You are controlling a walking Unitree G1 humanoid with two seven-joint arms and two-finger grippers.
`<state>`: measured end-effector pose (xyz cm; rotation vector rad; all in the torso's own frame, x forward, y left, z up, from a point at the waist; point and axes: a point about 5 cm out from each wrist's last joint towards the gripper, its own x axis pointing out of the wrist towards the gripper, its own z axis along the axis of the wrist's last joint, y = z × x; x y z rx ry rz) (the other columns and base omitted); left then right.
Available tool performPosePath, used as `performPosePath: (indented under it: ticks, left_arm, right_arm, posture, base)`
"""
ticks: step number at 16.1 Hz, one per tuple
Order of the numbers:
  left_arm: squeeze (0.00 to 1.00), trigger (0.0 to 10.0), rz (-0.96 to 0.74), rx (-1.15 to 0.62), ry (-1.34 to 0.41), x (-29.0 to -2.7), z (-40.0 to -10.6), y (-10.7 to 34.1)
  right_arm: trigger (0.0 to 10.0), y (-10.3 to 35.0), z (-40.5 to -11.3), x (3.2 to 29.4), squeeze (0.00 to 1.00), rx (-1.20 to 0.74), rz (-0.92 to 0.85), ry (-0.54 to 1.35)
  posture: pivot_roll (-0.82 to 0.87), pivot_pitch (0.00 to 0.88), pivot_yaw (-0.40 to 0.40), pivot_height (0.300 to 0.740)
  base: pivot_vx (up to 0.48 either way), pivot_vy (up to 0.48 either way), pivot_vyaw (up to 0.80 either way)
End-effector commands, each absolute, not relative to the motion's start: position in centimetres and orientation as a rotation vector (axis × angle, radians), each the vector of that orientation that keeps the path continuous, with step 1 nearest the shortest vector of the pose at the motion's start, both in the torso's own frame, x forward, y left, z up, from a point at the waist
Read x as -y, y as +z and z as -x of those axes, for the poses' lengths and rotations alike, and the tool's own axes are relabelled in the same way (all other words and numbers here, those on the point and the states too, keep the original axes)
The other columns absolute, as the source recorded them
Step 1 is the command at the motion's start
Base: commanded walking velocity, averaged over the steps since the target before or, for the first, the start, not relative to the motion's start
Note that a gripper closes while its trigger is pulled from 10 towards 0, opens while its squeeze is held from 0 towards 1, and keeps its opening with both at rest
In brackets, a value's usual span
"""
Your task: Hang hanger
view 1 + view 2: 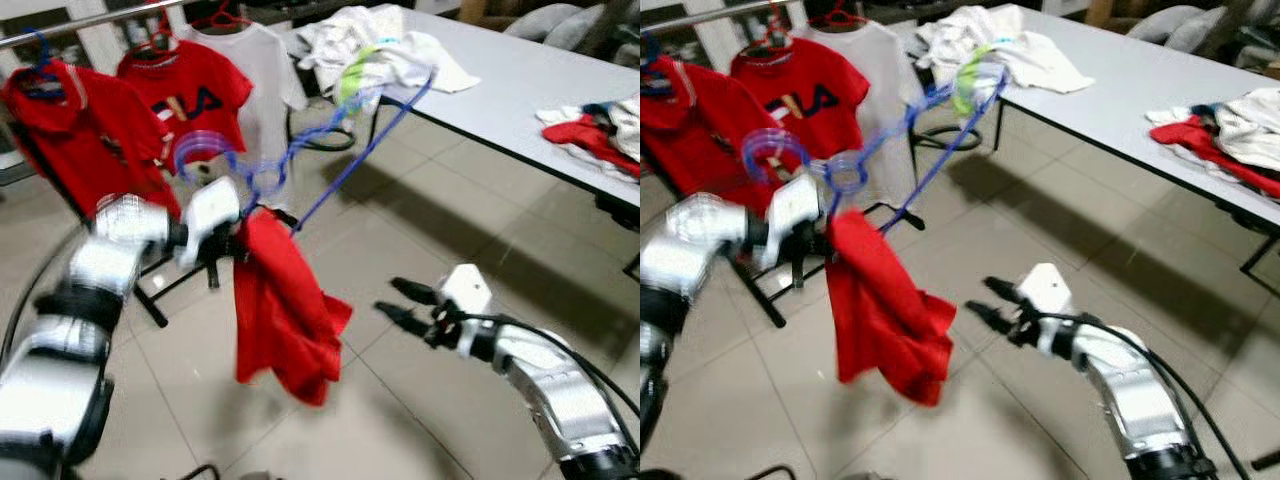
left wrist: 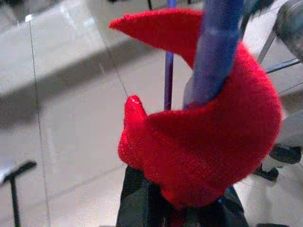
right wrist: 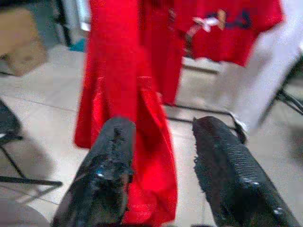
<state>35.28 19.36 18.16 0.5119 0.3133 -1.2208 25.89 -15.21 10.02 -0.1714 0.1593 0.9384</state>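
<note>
Red cloth [image 1: 282, 310] hangs from the blue hanger [image 1: 300, 160] gripped tight in the left gripper [image 1: 222, 240]. The right gripper [image 1: 405, 305], fingers spread and empty, sits just beside the cloth.

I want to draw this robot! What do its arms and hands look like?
Shiny silver arms in rounded segments with black joints. Each wrist ends in a white block. The right gripper has two long black, rough-textured fingers, and a black cable runs along that arm. The left gripper looks similar.
</note>
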Motion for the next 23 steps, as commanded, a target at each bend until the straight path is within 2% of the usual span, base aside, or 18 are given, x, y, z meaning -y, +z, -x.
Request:
performPosePath:
  ticks: [1, 3, 5, 7, 8, 9, 10, 14, 19, 20, 23]
  left_arm:
    - [0.00, 0.0, -0.504, -0.280, -1.251, -19.1, -35.4, 19.0]
    - [0.00, 0.0, -0.517, -0.209, -1.319, -18.0, -35.8, 21.3]
    - [0.00, 0.0, -0.505, -0.129, -1.301, -17.3, -36.2, 22.8]
    - [0.00, 0.0, -0.493, -0.080, -1.316, -16.9, -36.3, 23.6]
    - [0.00, 0.0, -0.468, -0.051, -1.342, -16.6, -36.1, 24.1]
    - [0.00, 0.0, -0.459, -0.038, -1.351, -16.5, -36.0, 24.3]
    - [0.00, 0.0, -0.442, -0.013, -1.374, -16.2, -35.6, 24.8]
    - [0.00, 0.0, -0.435, -0.004, -1.430, -16.1, -35.1, 25.5]
    - [0.00, 0.0, -0.412, 0.018, -1.452, -15.9, -34.8, 26.5]
    - [0.00, 0.0, -0.384, 0.043, -1.473, -15.8, -34.7, 27.3]
    - [0.00, 0.0, -0.354, 0.052, -1.521, -15.7, -34.4, 28.2]
  right_arm:
    - [10.0, 10.9, -26.1, 14.7, 1.00, -0.128, 0.171, 0.972]
    - [10.0, 13.1, -26.2, 13.3, 1.00, -0.036, 0.113, 1.026]
    - [10.0, 14.1, -26.0, 11.7, 1.00, 0.005, 0.092, 1.050]
    - [10.0, 14.0, -26.3, 10.6, 1.00, 0.006, 0.132, 1.012]
    - [10.0, 13.7, -26.2, 10.1, 0.95, 0.009, 0.137, 0.988]
    - [10.0, 13.5, -26.2, 9.9, 0.95, 0.007, 0.136, 0.975]
    - [10.0, 13.2, -26.2, 9.3, 0.00, -0.008, 0.139, 0.955]
    - [10.0, 13.1, -28.0, 9.4, 0.00, -0.016, 0.117, 0.814]
    - [10.0, 12.6, -27.7, 9.3, 0.00, -0.035, 0.135, 0.965]
    - [0.0, 12.2, -27.1, 9.5, 0.00, -0.062, 0.120, 1.037]
    - [0.0, 11.6, -26.7, 9.8, 0.00, -0.091, 0.153, 1.113]
  posture:
    - [-0.02, 0.000, 0.047, 0.740]
    - [-0.01, 0.000, 0.042, 0.740]
    - [-0.01, 0.000, 0.039, 0.740]
    - [-0.01, 0.000, 0.033, 0.740]
    - [0.00, 0.000, 0.027, 0.740]
    - [0.00, 0.000, 0.027, 0.740]
    - [0.01, 0.010, 0.018, 0.740]
    - [0.03, 0.016, 0.003, 0.740]
    - [0.02, 0.007, 0.005, 0.740]
    - [0.02, 0.004, 0.005, 0.740]
    - [0.03, 0.001, 0.004, 0.740]
  base:
    - [0.000, 0.000, 0.00]
    - [0.000, 0.000, 0.00]
    - [0.000, 0.000, 0.00]
    - [0.000, 0.000, 0.00]
    - [0.000, 0.000, 0.00]
    - [0.000, 0.000, 0.00]
    - [0.000, 0.000, 0.00]
    - [0.000, 0.000, 0.00]
    - [0.000, 0.000, 0.00]
    - [0.000, 0.000, 0.00]
    - [0.000, 0.000, 0.00]
